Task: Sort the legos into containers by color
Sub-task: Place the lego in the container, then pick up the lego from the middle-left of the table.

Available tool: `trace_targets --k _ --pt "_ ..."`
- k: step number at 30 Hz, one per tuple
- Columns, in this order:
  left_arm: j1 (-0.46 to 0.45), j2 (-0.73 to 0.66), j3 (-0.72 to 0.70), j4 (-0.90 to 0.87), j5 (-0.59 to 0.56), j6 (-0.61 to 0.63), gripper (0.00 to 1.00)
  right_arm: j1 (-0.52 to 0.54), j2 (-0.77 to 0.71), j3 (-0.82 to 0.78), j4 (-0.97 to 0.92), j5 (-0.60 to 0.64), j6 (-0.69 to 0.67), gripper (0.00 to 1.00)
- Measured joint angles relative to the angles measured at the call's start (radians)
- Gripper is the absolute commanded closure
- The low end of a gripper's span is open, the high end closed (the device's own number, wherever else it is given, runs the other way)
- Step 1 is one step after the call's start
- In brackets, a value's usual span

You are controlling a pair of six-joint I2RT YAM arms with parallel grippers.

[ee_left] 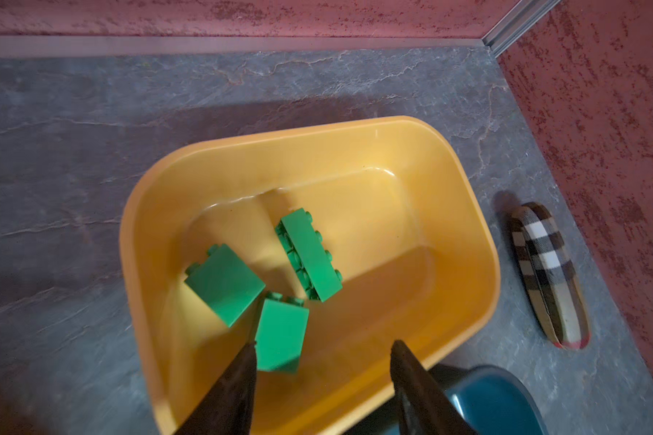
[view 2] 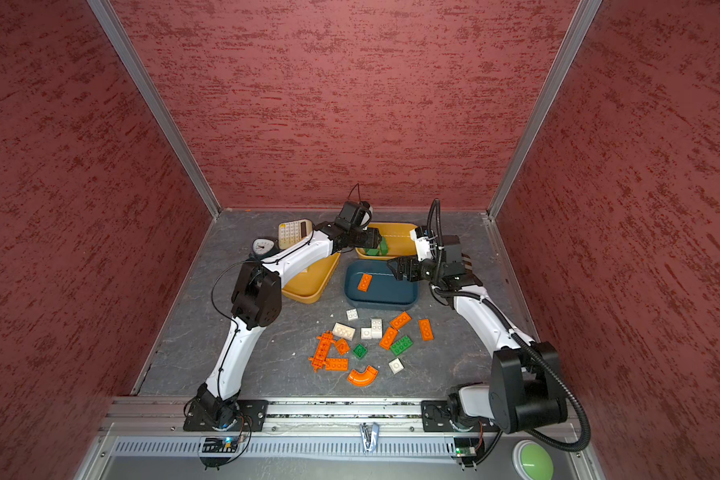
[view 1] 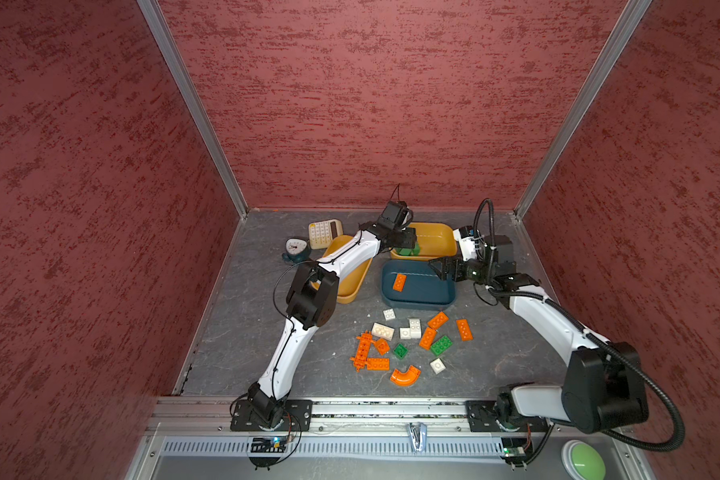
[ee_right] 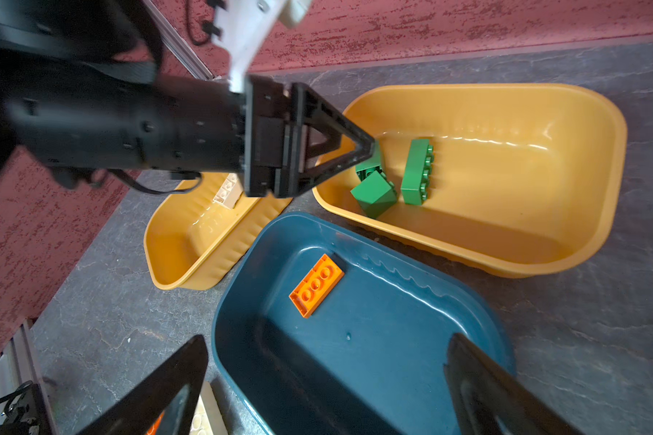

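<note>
Three green bricks (ee_left: 311, 254) lie in the far yellow tray (ee_left: 464, 211), one orange brick (ee_right: 316, 285) in the teal tray (ee_right: 393, 357) and a white brick (ee_right: 227, 192) in the other yellow tray (ee_right: 189, 241), while the left gripper (ee_left: 325, 343) hangs partly open and empty over the greens and the right gripper (ee_right: 328, 338) gapes wide, empty, over the teal tray.

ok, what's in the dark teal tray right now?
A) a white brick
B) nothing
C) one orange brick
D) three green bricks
C: the dark teal tray holds a single flat orange brick, studs down; the three green bricks lie in the mustard yellow tray beside it.
</note>
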Motion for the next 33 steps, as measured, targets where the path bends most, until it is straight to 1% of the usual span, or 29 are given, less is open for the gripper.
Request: trace_targets --k 7,11,15,18,23,26,29,33 --pt "-0.035 -0.277 -0.257 -0.046 -0.025 0.011 0.39 -0.001 0.000 0.000 -0.001 -0.029 0.000 0.01" --pt "-0.068 -0.415 -0.446 -0.096 -0.052 -0.002 0.38 -0.001 0.000 0.000 -0.004 -0.058 0.001 0.01" --pt "-0.112 -0.526 -0.621 -0.154 -0.069 -0.052 0.38 0.000 -0.004 0.000 -0.007 -0.087 0.007 0.01" --pt "-0.161 -0.600 -0.727 -0.197 -0.097 -0.108 0.38 0.004 -0.012 -0.002 -0.007 -0.102 0.012 0.01" --pt "-0.267 -0.705 -0.863 -0.254 -0.122 -0.223 0.38 0.020 -0.026 -0.011 -0.008 -0.109 0.015 0.01" --pt "-0.311 -0.751 -0.939 -0.282 -0.134 -0.297 0.38 0.034 -0.027 -0.017 -0.013 -0.109 0.015 0.01" --pt "-0.349 -0.778 -1.011 -0.298 -0.145 -0.365 0.38 0.046 -0.028 -0.023 -0.020 -0.109 0.015 0.01" --pt "-0.380 -0.777 -1.088 -0.299 -0.150 -0.426 0.38 0.058 -0.028 -0.031 -0.025 -0.109 0.015 0.01"
